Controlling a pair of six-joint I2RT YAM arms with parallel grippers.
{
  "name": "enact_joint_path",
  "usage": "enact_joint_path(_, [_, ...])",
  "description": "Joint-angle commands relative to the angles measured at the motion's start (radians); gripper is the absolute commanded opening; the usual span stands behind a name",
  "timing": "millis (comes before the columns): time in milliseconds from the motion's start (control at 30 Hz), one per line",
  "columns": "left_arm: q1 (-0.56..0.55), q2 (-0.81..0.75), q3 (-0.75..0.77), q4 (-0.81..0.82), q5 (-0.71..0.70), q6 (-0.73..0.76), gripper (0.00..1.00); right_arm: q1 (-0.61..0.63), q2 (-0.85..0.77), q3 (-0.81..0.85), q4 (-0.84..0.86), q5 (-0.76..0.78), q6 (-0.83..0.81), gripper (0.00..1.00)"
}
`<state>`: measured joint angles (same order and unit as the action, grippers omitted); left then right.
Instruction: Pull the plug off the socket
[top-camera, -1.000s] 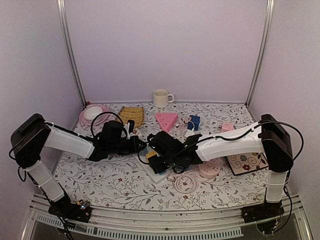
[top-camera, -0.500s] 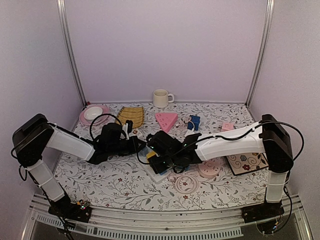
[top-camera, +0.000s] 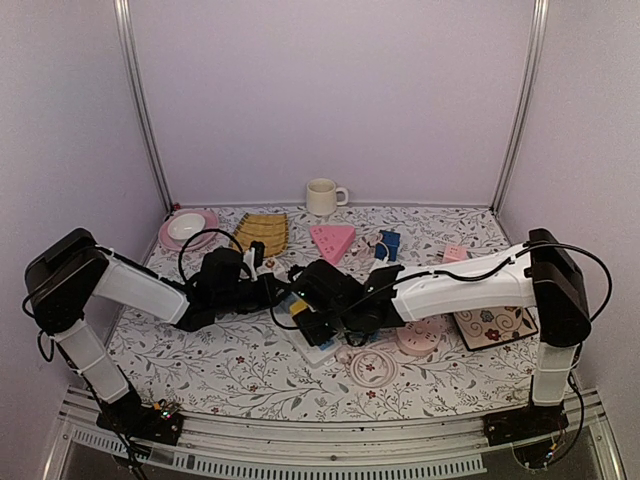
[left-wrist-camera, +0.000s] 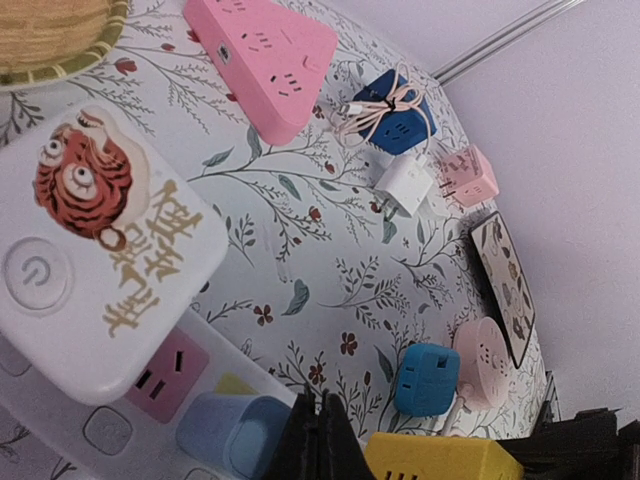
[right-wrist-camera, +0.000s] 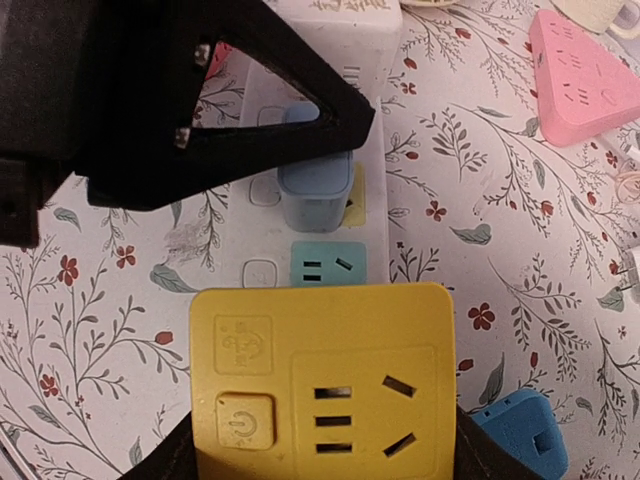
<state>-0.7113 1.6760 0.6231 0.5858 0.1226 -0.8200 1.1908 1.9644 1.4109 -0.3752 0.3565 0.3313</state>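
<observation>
Yellow plug (right-wrist-camera: 320, 380) clamped between part-spread jaws of right gripper (right-wrist-camera: 322, 450), over white power strip (right-wrist-camera: 375, 240), next to teal socket (right-wrist-camera: 328, 263). Left gripper (left-wrist-camera: 320, 440) pinched shut, tip just above pale blue plug (right-wrist-camera: 313, 185) seated in strip. At back: white bowl (top-camera: 185, 227) on pink plate (top-camera: 205, 222); woven basket (top-camera: 263, 232) and cream mug (top-camera: 321, 196), contents unseen.

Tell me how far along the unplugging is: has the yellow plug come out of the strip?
Done: the right hand is clamped on the yellow plug. The shut left hand sits by the light blue plug over the white power strip, apparently to brace it. In hand: the pull itself. Left: I cannot tell whether the yellow plug has cleared its socket, so lift it free.
</observation>
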Motion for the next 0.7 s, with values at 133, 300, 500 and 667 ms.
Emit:
enact_joint_path(133, [-0.021, 0.021, -0.040, -0.170, -0.002, 0.011, 0.00, -0.021, -0.150, -0.013, 0.127, 0.025, -0.013, 0.32])
enact_joint_path(300, [-0.028, -0.010, -0.029, -0.177, 0.003, 0.034, 0.00, -0.097, -0.164, -0.053, 0.139, -0.012, 0.009, 0.32])
enact_joint_path(500, [-0.039, -0.043, 0.025, -0.213, 0.014, 0.072, 0.00, -0.227, -0.159, -0.099, 0.217, -0.183, 0.026, 0.32])
enact_joint_path(667, [-0.047, -0.070, 0.067, -0.231, 0.028, 0.091, 0.00, -0.346, -0.144, -0.146, 0.313, -0.385, 0.075, 0.33])
